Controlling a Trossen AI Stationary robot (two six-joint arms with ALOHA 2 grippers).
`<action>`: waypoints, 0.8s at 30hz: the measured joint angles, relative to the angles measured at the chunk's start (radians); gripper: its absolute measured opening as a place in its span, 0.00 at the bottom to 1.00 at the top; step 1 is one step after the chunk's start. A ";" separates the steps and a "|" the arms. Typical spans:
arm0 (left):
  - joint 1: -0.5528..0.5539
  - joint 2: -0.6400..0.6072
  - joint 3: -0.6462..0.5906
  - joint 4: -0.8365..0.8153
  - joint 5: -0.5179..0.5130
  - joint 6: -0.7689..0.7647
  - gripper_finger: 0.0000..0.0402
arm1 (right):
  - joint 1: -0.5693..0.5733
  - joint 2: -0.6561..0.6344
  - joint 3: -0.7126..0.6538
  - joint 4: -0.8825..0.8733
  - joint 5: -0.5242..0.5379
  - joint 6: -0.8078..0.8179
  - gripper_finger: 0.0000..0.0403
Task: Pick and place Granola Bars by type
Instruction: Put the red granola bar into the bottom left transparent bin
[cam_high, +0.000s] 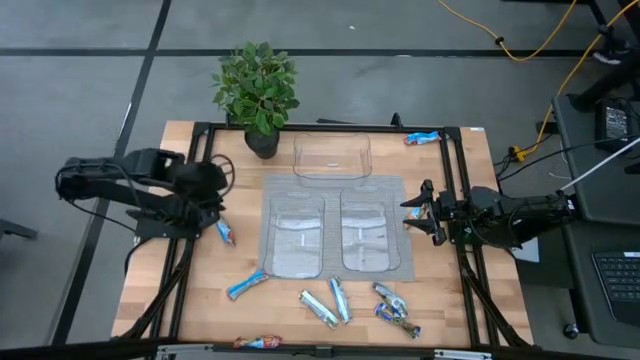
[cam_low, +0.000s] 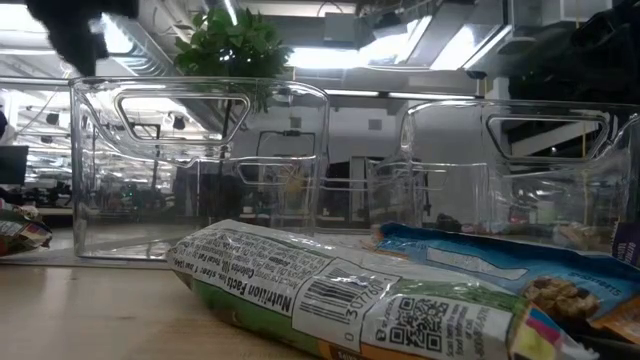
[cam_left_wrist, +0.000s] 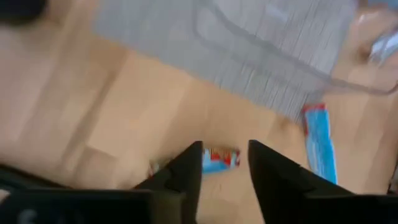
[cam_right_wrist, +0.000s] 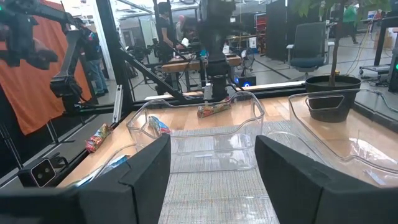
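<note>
- High view: blue granola bar lies near the tabletop's left edge, just beside the left tray.
- Left gripper hovers right over it, jaws apart; I'd drop straight down, centred.
- Right gripper waits by the right edge, jaws apart.

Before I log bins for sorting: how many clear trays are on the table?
3: one tray at the far edge of the grey mat by the plant, and two side by side on the mat, left and right. None looks hidden.

the left wrist view is motion-blurred, so the blue bar between the fingers shows only blurred print.
</note>
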 joint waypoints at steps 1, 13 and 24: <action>0.000 0.002 -0.021 0.003 0.015 -0.003 0.38 | 0.000 0.000 0.000 0.000 0.000 0.000 0.58; 0.000 0.023 -0.270 0.111 0.033 0.109 0.74 | 0.000 0.000 0.000 0.000 0.000 0.002 0.58; -0.040 0.252 -0.287 0.312 0.036 0.002 0.74 | 0.000 0.000 0.000 0.000 0.000 0.001 0.58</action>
